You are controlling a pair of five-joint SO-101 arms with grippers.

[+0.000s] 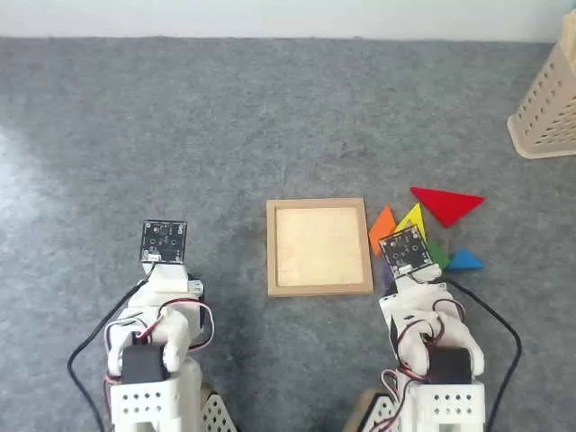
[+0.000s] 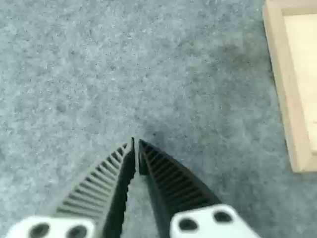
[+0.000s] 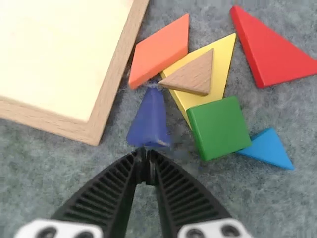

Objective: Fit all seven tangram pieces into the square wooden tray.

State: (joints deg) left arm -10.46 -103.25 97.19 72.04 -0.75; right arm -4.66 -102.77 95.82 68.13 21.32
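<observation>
The square wooden tray [image 1: 319, 288] lies mid-table with nothing in it; its corner appears in the right wrist view [image 3: 94, 130] and its edge in the left wrist view [image 2: 287, 99]. Beside it lie the pieces: orange parallelogram [image 3: 159, 50], yellow triangle [image 3: 220, 59] with a small plain wood triangle [image 3: 192, 77] on top, red triangle [image 3: 270, 47], green square [image 3: 218, 127], light blue triangle [image 3: 265, 147], dark blue triangle [image 3: 148, 121]. My right gripper [image 3: 145, 154] is shut, tips just short of the dark blue triangle. My left gripper [image 2: 134, 145] is shut over bare carpet, left of the tray.
Grey carpet covers the table [image 1: 270, 117]. A cream slatted basket [image 1: 549, 99] stands at the far right edge. Both arm bases [image 1: 148, 378] sit at the near edge.
</observation>
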